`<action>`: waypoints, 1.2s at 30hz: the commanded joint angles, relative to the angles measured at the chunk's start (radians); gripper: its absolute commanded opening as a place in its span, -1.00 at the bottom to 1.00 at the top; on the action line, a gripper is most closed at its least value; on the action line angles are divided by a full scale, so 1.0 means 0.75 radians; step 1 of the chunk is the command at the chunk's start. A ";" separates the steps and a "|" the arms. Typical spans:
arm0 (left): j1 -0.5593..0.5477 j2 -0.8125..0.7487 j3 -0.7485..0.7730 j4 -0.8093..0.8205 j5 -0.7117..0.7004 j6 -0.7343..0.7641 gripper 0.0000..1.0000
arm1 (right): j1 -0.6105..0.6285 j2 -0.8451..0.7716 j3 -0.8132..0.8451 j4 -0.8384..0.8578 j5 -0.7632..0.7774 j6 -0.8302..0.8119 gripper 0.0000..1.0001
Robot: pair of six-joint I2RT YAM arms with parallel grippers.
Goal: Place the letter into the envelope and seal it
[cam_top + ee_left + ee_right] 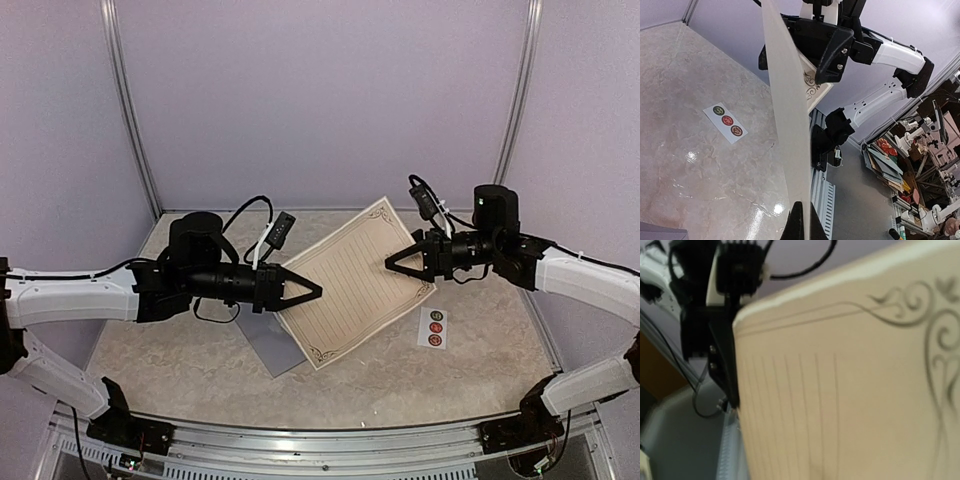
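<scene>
Left claw (801, 222) on letter (786, 100), edge-on

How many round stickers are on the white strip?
3, in a row on the strip right of the letter: a green one at the far end, then two reddish ones nearer. None looks hidden.

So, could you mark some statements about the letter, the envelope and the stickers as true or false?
1. The left gripper and the right gripper both pinch the letter. True.
2. The letter is already inside the envelope. False: it is outside, held between the two grippers.
3. The sticker strip carries three round stickers. True.
4. The envelope lies right beside the sticker strip. False: it lies apart from it, near the left gripper.
</scene>
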 commanded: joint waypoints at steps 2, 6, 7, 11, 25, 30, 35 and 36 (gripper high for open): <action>0.020 -0.005 0.035 -0.054 0.057 0.041 -1.00 | -0.007 0.017 0.064 -0.074 -0.028 -0.046 -0.22; 0.032 -0.008 0.037 -0.087 0.056 0.059 -1.00 | -0.010 0.008 0.064 -0.081 0.009 -0.047 -0.52; 0.034 -0.009 0.035 -0.085 0.056 0.055 -1.00 | -0.009 0.010 0.066 -0.081 0.009 -0.043 -0.69; 0.037 -0.009 0.011 -0.025 0.033 0.014 -0.76 | -0.008 -0.007 0.045 -0.071 0.079 -0.013 -1.00; 0.020 -0.043 -0.285 0.500 -0.098 -0.271 -0.09 | -0.010 -0.134 -0.066 -0.013 0.338 0.124 -1.00; 0.015 -0.023 -0.291 0.516 -0.146 -0.266 -0.01 | -0.010 -0.147 -0.082 0.001 0.320 0.150 -1.00; -0.011 0.006 -0.283 0.498 -0.237 -0.250 -0.23 | -0.011 -0.156 -0.094 -0.013 0.357 0.198 -1.00; -0.016 0.011 -0.283 0.489 -0.261 -0.245 -0.29 | -0.010 -0.160 -0.098 -0.015 0.371 0.213 -1.00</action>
